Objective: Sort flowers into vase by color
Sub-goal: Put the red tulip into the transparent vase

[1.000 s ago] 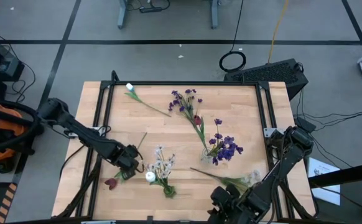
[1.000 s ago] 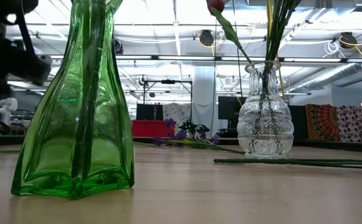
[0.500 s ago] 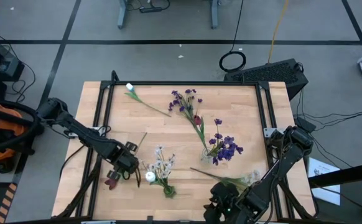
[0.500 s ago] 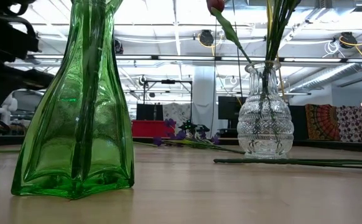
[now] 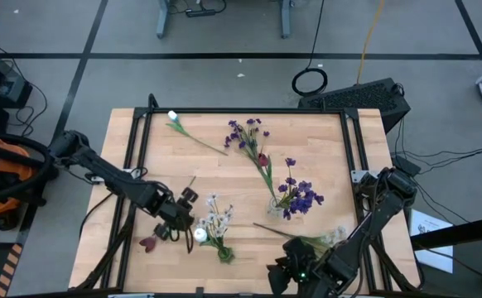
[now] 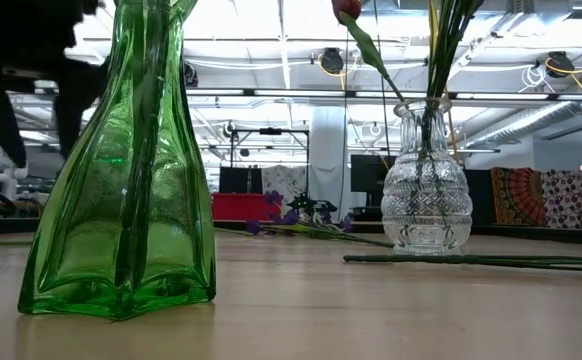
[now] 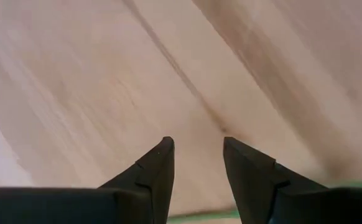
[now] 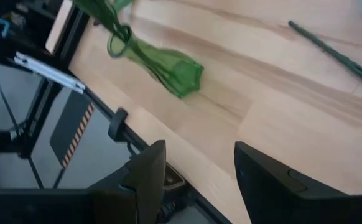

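From above: the green vase [image 5: 225, 257] near the front edge already carries white sprays [image 5: 216, 217], and the clear vase [image 5: 281, 205] to its right holds purple blooms [image 5: 303, 199] with a dark red head [image 5: 262, 160] leaning out on a long stem. So the sort is partly done, by my reckoning. Left to go: a white bud flower [image 5: 175, 121] at the far left, a purple cluster [image 5: 245, 134] at the far middle, a dark red flower [image 5: 147, 243] lying front left, and a pale spray [image 5: 328, 238] front right. The left gripper [image 5: 177, 230] hangs between that red flower and the green vase; the right gripper [image 5: 286, 273] waits at the front edge.

Table level: both vases stand upright, well apart, with a loose stem [image 6: 471, 260] flat on the wood beside the clear one.

Left wrist: fingers [image 7: 159, 165] parted by a narrow gap, nothing between them, a green stem on the table [image 7: 106, 74] below.

Right wrist: fingers [image 8: 147, 171] partly open and empty, looking across at the green vase.
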You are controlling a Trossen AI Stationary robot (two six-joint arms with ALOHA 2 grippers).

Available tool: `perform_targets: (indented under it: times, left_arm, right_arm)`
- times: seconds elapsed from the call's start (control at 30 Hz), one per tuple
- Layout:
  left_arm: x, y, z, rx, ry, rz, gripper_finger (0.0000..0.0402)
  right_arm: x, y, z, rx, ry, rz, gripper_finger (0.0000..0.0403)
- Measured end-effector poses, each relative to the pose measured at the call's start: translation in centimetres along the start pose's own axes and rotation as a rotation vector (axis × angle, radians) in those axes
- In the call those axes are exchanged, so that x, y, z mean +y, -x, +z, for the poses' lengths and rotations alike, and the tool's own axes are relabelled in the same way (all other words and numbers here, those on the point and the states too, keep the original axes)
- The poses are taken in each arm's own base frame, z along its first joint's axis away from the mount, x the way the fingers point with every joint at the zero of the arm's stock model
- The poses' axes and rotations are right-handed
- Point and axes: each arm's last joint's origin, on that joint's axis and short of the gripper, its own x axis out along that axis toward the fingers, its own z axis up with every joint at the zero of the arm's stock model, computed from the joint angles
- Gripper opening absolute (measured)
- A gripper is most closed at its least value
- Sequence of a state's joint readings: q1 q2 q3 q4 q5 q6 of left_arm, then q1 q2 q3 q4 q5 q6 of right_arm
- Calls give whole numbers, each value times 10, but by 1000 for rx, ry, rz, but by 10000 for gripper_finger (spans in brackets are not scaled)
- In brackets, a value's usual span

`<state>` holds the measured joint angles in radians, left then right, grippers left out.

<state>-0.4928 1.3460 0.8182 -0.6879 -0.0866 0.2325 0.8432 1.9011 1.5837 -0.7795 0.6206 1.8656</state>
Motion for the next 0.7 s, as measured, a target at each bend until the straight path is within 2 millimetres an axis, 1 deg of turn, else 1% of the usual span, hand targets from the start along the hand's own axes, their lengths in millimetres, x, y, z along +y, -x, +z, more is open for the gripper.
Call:
perform_targets:
  times: [0.07,0.17,0.33,0.4,0.53,0.6,0.7]
  left_arm:
    - [2,1,-1,20,-163,-2,145]
    - [1,2,-11,112,-409,-45,145]
    - [-6,-4,-34,266,-692,-150,145]
    - [-9,-8,-40,291,-746,-175,145]
    - [-17,-16,-47,286,-819,-188,145]
    - [-21,-18,-47,272,-863,-185,145]
    - [-26,-19,-42,232,-895,-156,145]
  right_arm:
    - [1,-1,2,-14,-16,1,180]
    - [1,-3,5,-19,-35,-1,180]
    - [3,-5,8,-25,-56,0,180]
    - [3,-6,8,-25,-57,0,180]
    - [3,-6,8,-25,-58,1,180]
    - [3,-6,8,-24,-62,5,180]
    - [3,-6,8,-24,-61,5,180]
